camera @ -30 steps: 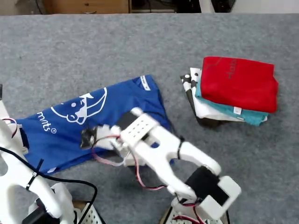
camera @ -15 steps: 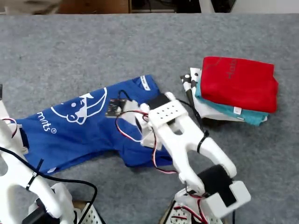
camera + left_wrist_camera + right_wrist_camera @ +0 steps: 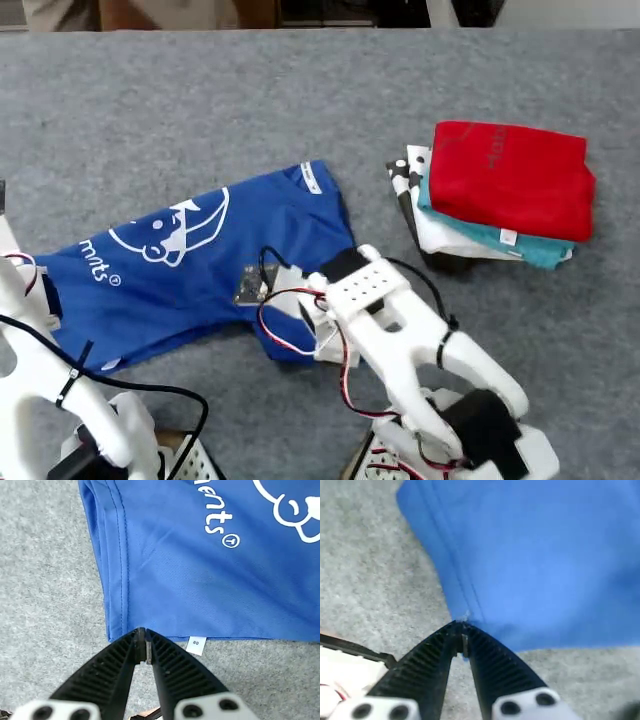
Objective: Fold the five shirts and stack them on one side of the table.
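A blue shirt point(image 3: 190, 270) with white print lies spread across the left and middle of the grey table. My right gripper point(image 3: 292, 318) is low at its near right corner. In the right wrist view that gripper point(image 3: 462, 641) is shut, and the seam of the blue shirt point(image 3: 545, 555) puckers into its tips. My left gripper point(image 3: 143, 642) is shut, its tips at the flat hem of the blue shirt point(image 3: 200, 570), beside a small white tag point(image 3: 196, 645). Folded shirts form a stack point(image 3: 510, 180) at the right, a red one on top.
The grey carpet-like table top point(image 3: 150, 100) is bare at the back and far left. My left arm point(image 3: 30, 350) rises at the near left edge. Both arm bases and loose cables point(image 3: 300, 345) crowd the near edge.
My right arm swung from the shirt's middle up toward the collar, then came back down to the near right corner. The left arm and the stack stayed put.
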Tool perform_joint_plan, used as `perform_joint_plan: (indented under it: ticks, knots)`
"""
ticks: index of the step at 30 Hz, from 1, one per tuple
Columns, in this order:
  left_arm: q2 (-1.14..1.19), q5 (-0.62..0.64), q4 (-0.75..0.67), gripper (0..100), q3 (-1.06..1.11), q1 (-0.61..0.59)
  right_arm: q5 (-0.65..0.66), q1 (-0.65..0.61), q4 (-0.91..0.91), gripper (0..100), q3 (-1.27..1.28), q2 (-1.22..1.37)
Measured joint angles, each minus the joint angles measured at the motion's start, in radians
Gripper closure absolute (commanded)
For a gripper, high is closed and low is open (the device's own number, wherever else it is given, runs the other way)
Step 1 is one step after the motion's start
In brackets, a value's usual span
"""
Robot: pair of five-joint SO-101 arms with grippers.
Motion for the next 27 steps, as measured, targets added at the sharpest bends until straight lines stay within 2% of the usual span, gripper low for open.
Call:
perform_joint_plan:
  ticks: [5,10,16,23,27]
  knots:
    - [0.0,0.003,0.0,98,0.0,0.0,0.0,0.074,0.087,99.6,-0.203,-0.1]
    - [0.043,0.087,-0.029,98,-0.094,0.017,0.0,0.095,0.015,99.6,-0.466,-0.04]
    - [0.242,0.14,-0.143,98,-0.256,0.035,-0.005,0.095,-0.077,99.6,-0.76,0.285]
    - [0.611,0.144,-0.269,98,-0.422,0.029,-0.144,0.161,-0.092,99.6,-1.128,0.776]
    - [0.796,0.092,-0.308,98,-0.509,-0.043,-0.206,0.236,-0.066,99.6,-1.323,1.023]
